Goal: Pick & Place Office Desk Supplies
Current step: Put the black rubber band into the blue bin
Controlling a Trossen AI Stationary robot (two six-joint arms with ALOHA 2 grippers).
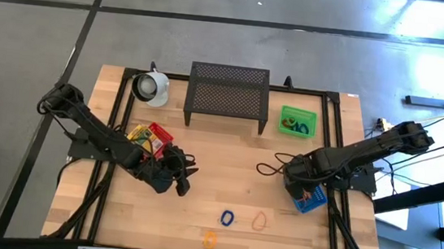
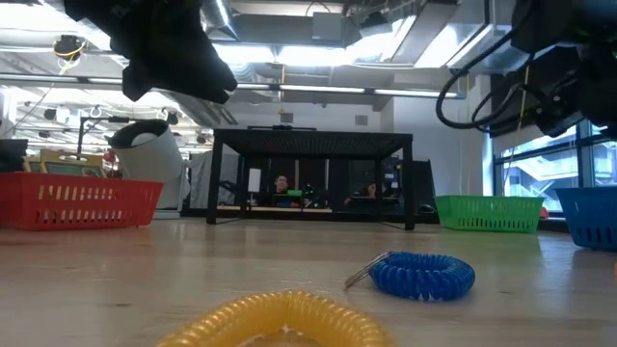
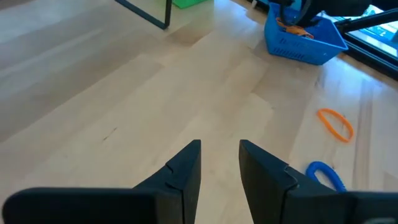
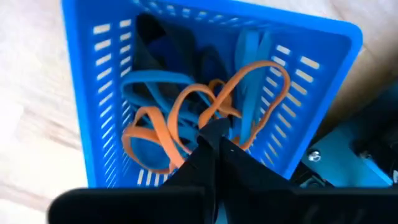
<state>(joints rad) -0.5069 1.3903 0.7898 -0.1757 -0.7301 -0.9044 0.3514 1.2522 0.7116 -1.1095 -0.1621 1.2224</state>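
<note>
My right gripper (image 4: 214, 134) points down into the blue bin (image 4: 99, 106) at the table's right edge, shut at an orange loop (image 4: 261, 74). Several orange and blue loops lie in that bin. My left gripper (image 3: 221, 160) hovers open over bare wood left of centre (image 1: 182, 178), with nothing between its fingers. A blue coiled loop (image 1: 228, 217), an orange loop (image 1: 259, 220) and a yellow coiled loop (image 1: 209, 238) lie flat on the table near its front edge. In the low view the blue one (image 2: 422, 275) and the yellow one (image 2: 284, 323) show close up. My right gripper pinches the orange loop between its two fingertips at a bend of the band (image 4: 219, 107), coming from above and pointing down. The rest of the loop arcs away from the tips inside the blue bin, slack, over the other loops; whether it rests on them I cannot tell.
A black mesh shelf (image 1: 227, 92) stands at the back centre, with a white mug (image 1: 150, 86) to its left and a green bin (image 1: 297, 121) to its right. A red bin (image 1: 149, 139) with yellow packets sits beside my left arm. Bare wood lies between the arms.
</note>
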